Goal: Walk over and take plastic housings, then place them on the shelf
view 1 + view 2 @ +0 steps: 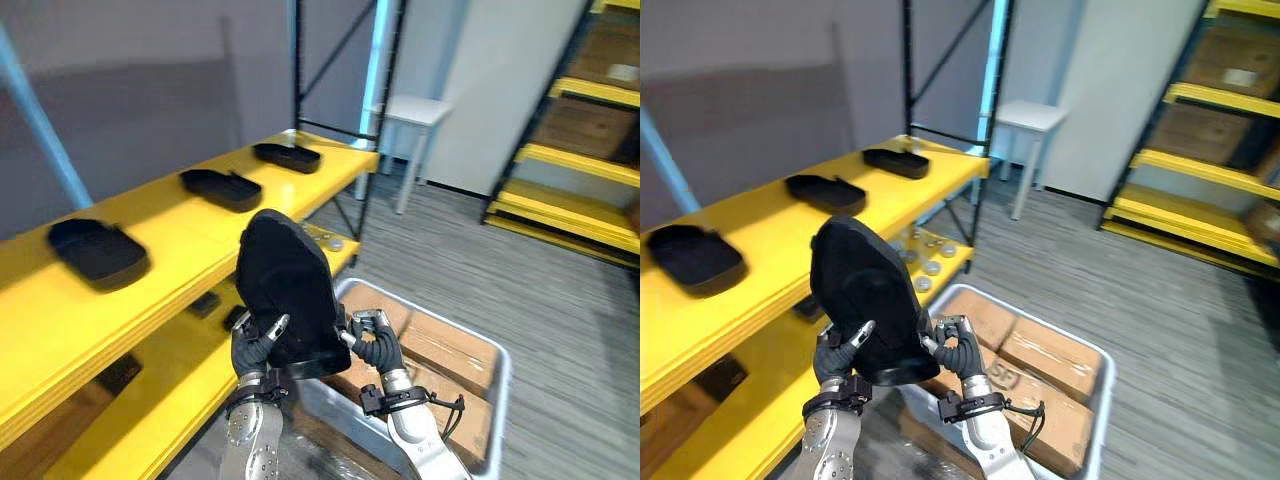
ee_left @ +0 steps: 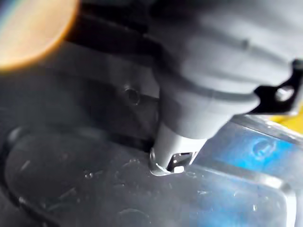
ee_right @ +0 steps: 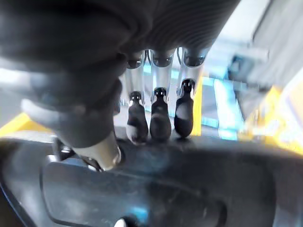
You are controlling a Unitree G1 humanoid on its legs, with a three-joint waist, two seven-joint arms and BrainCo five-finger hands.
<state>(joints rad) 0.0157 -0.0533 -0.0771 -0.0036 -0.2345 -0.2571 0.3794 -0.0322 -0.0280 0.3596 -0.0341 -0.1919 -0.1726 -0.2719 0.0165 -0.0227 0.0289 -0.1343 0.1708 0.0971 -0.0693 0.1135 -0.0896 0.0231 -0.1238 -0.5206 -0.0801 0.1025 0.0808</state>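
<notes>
A black plastic housing (image 1: 285,290) is held upright in front of me, over the edge of the lower yellow shelf. My left hand (image 1: 252,348) grips its lower left side with curled fingers. On the lower right edge my right hand (image 1: 372,338) does the same, its fingertips (image 3: 160,123) pressed on the dark rim (image 3: 189,161). Three more black housings lie on the top yellow shelf (image 1: 160,240): one at the left (image 1: 97,250), one in the middle (image 1: 220,187), one at the far end (image 1: 287,156).
A grey bin (image 1: 490,400) with cardboard boxes (image 1: 440,350) stands on the floor below my hands. The lower yellow shelf (image 1: 150,420) carries small dark parts (image 1: 205,303). A white stool (image 1: 415,125) stands behind the shelf, and another yellow rack (image 1: 570,160) stands at the right.
</notes>
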